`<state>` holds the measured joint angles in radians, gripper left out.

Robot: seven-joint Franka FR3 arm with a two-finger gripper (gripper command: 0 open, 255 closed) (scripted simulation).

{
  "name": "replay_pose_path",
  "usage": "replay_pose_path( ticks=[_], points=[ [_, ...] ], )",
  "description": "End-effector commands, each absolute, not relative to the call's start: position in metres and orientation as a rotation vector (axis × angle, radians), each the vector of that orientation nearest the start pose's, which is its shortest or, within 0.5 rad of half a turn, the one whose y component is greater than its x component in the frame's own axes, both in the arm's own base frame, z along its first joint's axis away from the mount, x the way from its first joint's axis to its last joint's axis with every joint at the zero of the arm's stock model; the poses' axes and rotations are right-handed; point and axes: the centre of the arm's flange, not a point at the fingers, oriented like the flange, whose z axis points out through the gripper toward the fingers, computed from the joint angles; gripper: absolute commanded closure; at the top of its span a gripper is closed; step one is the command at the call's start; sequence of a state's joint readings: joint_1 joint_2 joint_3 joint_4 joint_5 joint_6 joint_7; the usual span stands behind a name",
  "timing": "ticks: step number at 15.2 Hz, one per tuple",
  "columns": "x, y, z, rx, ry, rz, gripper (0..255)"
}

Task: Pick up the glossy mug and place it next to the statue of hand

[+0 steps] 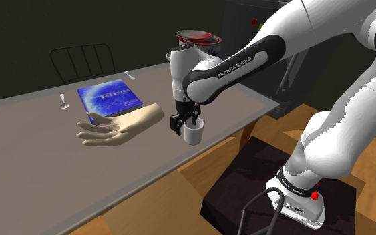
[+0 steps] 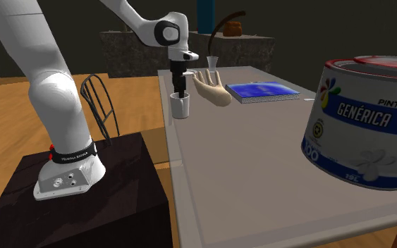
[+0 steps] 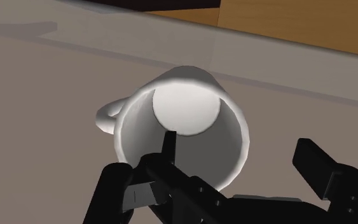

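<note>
The white mug (image 1: 193, 133) stands upright near the grey table's (image 1: 33, 167) edge, close to the hand statue's (image 1: 116, 127) wrist end; it is probably light, rigid, slick and breakable. The black gripper (image 1: 186, 125) hangs over it with fingers apart, one inside the rim and one outside, neither pressing yet. That wall, opposite the handle, looks the surest hold

Arm (image 1: 241, 67) — FRANKA EMIKA; can (image 2: 362, 120) — GENÉRICA

Home dining area: table (image 1: 39, 170), chair (image 1: 83, 63), wood floor (image 2: 3, 120)
</note>
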<state>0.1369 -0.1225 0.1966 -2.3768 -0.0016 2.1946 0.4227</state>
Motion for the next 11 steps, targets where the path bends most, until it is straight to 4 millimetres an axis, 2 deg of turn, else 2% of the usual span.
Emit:
replay_pose_path(
  ticks=[1,3,11],
  points=[
    [0.45,0.156,0.385,-3.184,0.144,0.078,0],
    [0.451,0.157,0.409,-3.184,0.144,0.078,0],
    [0.451,0.157,0.408,-3.184,0.144,0.078,0]
  ],
)
